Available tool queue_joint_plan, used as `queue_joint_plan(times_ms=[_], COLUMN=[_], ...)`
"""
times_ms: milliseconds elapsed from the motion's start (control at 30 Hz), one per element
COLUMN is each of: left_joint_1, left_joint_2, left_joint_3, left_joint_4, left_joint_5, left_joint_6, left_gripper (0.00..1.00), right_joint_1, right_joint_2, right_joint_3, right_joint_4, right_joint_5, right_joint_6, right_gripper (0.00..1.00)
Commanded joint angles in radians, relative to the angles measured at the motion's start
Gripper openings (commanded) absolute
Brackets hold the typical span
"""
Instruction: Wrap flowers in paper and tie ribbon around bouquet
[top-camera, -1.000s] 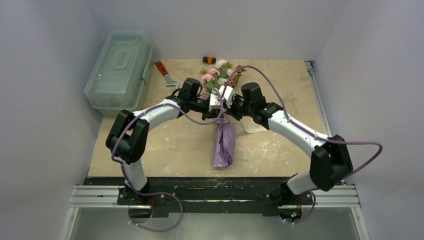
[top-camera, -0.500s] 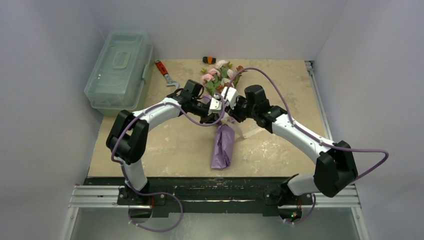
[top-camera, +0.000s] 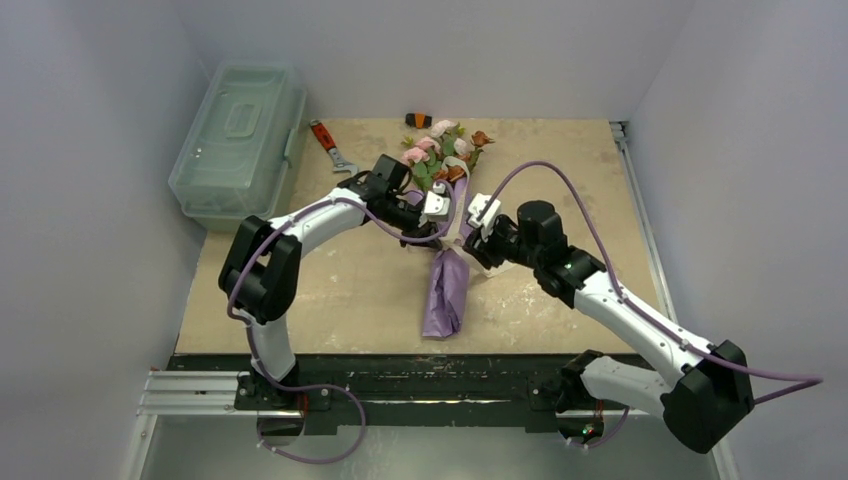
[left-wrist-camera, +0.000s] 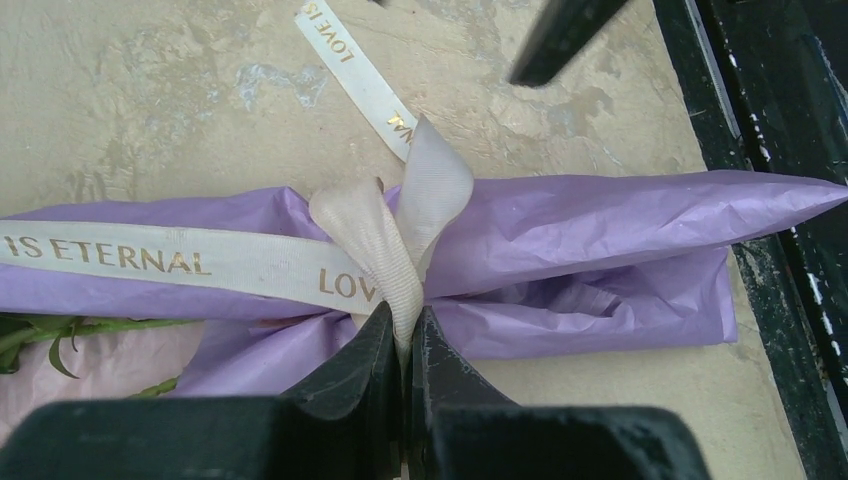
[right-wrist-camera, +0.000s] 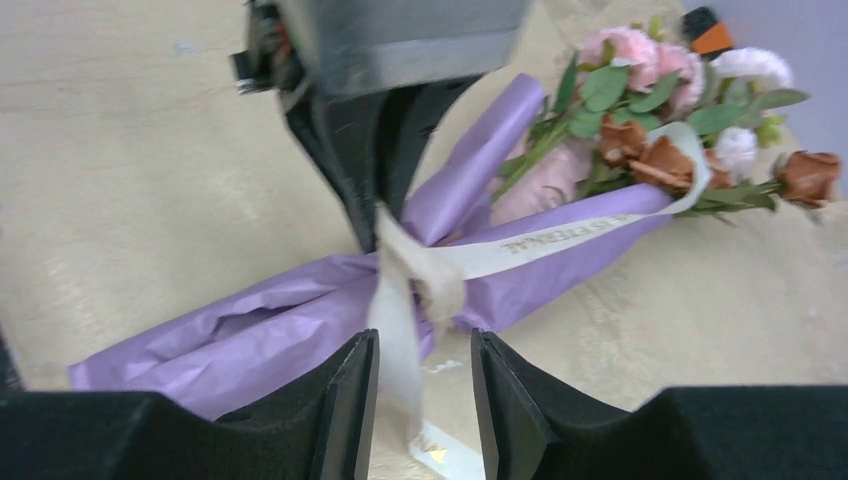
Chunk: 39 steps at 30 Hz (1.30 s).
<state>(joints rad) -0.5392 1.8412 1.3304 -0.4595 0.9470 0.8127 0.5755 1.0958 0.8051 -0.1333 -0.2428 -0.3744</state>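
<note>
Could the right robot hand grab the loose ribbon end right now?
Not yet. The right gripper is open, but a loose tail of the ribbon lies below and beyond its fingertips with nothing in front. The left gripper pinches the ribbon farther up, out of the way.

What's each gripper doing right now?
Left gripper: closed, pinching the ribbon over the purple paper.
Right gripper: open, gripping nothing.
</note>
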Motion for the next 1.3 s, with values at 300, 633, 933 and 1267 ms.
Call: queue_joint_plan(times_ms=[300, 633, 933, 1267], left_joint_1=[-0.003, -0.004, -0.004, -0.004], left_joint_2=[0.044, 0.046, 0.038, 0.038], left_joint_3=[0.124, 0.137, 0.135, 0.137], left_joint_4=[-0.13, -0.131, -0.176, -0.188], left_joint_5=[0.024, 0.049, 0.041, 0.032], left_joint_6=[0.006, -0.019, 0.01, 0.005], left_gripper=[0.0, 0.0, 0.0, 0.0], right_joint_1=[0.07, 0.071, 0.006, -0.019], right_joint_2=[0.069, 0.194, 0.229, 0.221], right_joint_3=[-0.112, -0.103, -0.115, -0.087], right_joint_4=[0.228, 0.313, 0.388, 0.286], right_joint_5=[-0.12, -0.156, -0.17, -0.238], right_joint_6=[0.141, 0.06, 0.029, -0.09], right_gripper=[0.41, 0.56, 0.65, 0.58])
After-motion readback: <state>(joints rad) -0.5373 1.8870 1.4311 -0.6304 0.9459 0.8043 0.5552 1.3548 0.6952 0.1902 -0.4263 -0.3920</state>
